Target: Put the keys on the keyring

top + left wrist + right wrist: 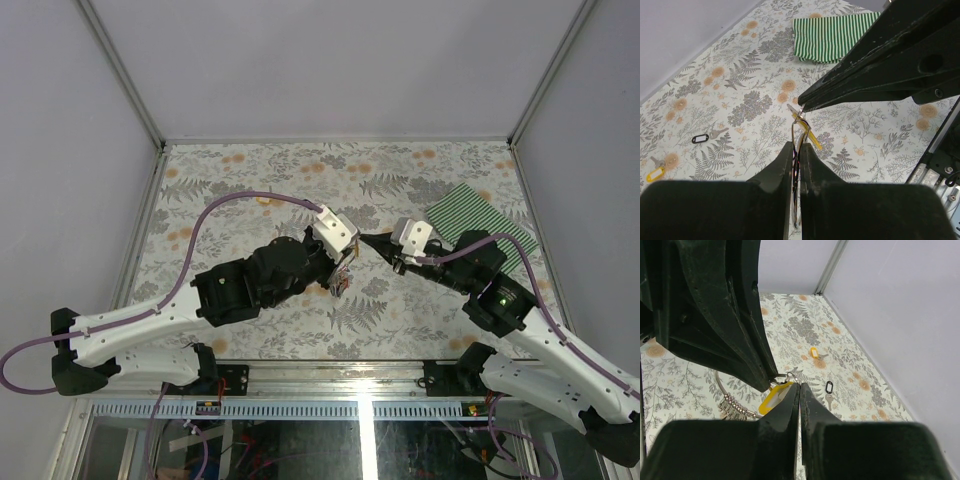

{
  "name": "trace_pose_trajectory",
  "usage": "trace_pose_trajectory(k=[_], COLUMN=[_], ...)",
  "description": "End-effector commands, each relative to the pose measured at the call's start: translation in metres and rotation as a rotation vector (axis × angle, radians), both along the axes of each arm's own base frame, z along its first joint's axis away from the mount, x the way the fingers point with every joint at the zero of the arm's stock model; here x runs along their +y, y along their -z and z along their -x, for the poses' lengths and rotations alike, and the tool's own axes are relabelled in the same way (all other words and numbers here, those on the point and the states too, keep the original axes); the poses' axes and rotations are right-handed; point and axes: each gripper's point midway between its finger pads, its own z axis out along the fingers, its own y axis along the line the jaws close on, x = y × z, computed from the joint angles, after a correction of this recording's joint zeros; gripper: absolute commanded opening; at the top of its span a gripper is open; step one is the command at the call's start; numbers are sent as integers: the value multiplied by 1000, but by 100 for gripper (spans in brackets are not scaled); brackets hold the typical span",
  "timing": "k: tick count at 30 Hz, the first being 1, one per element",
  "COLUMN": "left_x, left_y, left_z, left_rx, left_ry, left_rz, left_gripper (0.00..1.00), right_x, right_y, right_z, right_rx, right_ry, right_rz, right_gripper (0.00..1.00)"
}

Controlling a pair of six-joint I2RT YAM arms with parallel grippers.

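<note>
Above the middle of the table my left gripper (796, 146) is shut on the keyring (718, 385), a thin silver wire ring carrying a row of small metal beads (733, 408). A key with a yellow tag (774, 397) hangs from the ring just beyond the left fingertips. My right gripper (799, 386) is shut, and its tips touch the small loop (792, 375) at the top of that yellow tag. In the top view the left gripper (350, 258) and the right gripper (366, 238) meet tip to tip. Two more keys lie on the table, one black-tagged (701, 138) and one yellow-tagged (655, 173).
A green-and-white striped cloth (480, 225) lies at the back right of the floral tabletop (250, 180). White walls and metal frame posts (120, 70) close in the table's sides and back. The two loose keys lie toward the back, left of the middle.
</note>
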Motion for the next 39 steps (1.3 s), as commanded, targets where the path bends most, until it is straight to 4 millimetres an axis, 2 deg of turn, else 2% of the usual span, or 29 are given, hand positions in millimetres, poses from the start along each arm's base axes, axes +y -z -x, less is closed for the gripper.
trace_pose_trajectory(k=[1, 12, 18, 28, 31, 36, 39], left_x=[-11, -17, -17, -12, -12, -13, -17], left_y=[-24, -17, -15, -11, -8, -9, -9], left_z=[9, 16, 18, 19, 20, 24, 28], left_rx=[-32, -4, 9, 29, 35, 44, 54], left_ry=[65, 106, 108, 88, 86, 106, 135], left_rz=[67, 70, 77, 112, 112, 126, 130], left_gripper=[0, 0, 0, 0, 0, 0, 0], right_x=[-7, 4, 6, -1, -2, 3, 5], right_y=[-40, -24, -16, -35, -38, -31, -28], right_z=[-2, 0, -2, 1, 4, 10, 14], right_rx=[-86, -44, -31, -45, -42, -7, -4], right_ry=[35, -13, -15, 8, 0, -44, -78], right_rz=[-56, -18, 3, -65, -75, -34, 14], right_gripper=[1, 3, 13, 37, 40, 38, 23])
